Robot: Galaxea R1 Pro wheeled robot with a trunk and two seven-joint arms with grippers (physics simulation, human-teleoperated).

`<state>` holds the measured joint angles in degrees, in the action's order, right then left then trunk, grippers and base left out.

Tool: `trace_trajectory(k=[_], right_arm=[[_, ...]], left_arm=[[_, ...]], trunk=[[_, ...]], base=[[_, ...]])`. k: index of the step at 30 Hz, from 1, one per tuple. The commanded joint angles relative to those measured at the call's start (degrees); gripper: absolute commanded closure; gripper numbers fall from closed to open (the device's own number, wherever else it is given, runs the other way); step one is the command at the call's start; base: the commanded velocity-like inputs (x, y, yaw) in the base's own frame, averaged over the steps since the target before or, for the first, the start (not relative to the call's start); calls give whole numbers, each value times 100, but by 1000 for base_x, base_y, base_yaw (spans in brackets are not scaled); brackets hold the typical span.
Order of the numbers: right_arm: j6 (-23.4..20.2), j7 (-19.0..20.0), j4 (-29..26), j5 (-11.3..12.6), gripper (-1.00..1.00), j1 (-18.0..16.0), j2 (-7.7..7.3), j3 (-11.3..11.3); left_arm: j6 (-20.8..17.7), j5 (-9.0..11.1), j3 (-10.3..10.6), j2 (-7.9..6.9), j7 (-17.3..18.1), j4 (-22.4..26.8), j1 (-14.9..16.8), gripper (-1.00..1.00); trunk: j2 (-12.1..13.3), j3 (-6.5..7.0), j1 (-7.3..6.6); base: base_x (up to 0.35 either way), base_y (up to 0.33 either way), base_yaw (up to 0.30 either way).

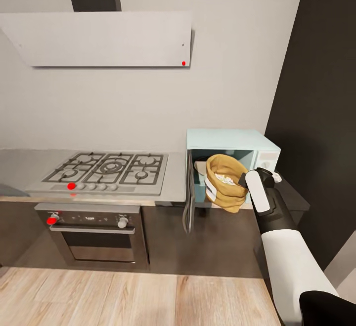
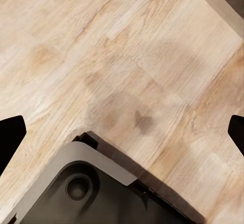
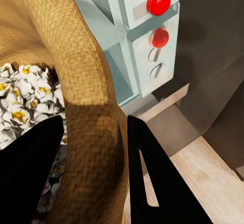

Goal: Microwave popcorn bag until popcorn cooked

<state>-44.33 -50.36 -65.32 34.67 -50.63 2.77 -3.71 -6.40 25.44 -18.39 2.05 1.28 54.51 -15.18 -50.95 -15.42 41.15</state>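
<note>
The mint-blue microwave (image 1: 232,141) stands on the countertop (image 1: 20,168) with its door (image 1: 188,192) swung open to the left. The tan popcorn bag (image 1: 225,185) hangs at the open mouth, partly inside the cavity, with white popcorn (image 1: 226,178) showing in its top. My right gripper (image 1: 252,183) is shut on the bag's right rim. In the right wrist view the two black fingers (image 3: 30,168) pinch the woven rim (image 3: 86,107), with popcorn (image 3: 25,91) inside and the microwave's pale blue panel (image 3: 147,35) with two red dots (image 3: 158,1) behind. My left gripper (image 2: 122,127) is open above the wood floor.
A gas hob (image 1: 106,168) and a black oven (image 1: 94,232) sit left of the microwave, under a grey hood (image 1: 99,37). A tall dark cabinet (image 1: 321,94) rises close on the right. My own base (image 2: 91,188) shows below the left gripper.
</note>
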Motion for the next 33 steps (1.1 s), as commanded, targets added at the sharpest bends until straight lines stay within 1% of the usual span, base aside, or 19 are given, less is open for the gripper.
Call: trace_trajectory(k=[1,6,12,19,27,33], right_arm=[[-9,-48,-7,50,100,-6,3,-6],[5,-50,-7,44,100,-2,4,-1],[4,-52,-14,36,100,1,4,2],[4,-53,-15,32,100,1,4,2],[4,-53,-15,32,100,1,4,2],[4,-53,-15,32,100,1,4,2]], left_arm=[[-46,58,-16,6,13,16,-2,-100],[-45,61,-30,0,23,14,-2,-100],[-40,51,-33,-3,-3,0,-1,-100],[-42,49,-33,-5,49,-45,-2,-100],[-45,49,-24,-3,30,-140,-2,-100],[-38,45,-13,-3,50,-142,0,-100]], trunk=[[36,12,-21],[36,11,-21],[36,3,-21],[36,2,-21],[36,2,-21],[36,2,-21]], base=[[0,0,0],[0,0,-12],[2,0,-116],[216,0,-7],[19,0,0],[168,0,0]])
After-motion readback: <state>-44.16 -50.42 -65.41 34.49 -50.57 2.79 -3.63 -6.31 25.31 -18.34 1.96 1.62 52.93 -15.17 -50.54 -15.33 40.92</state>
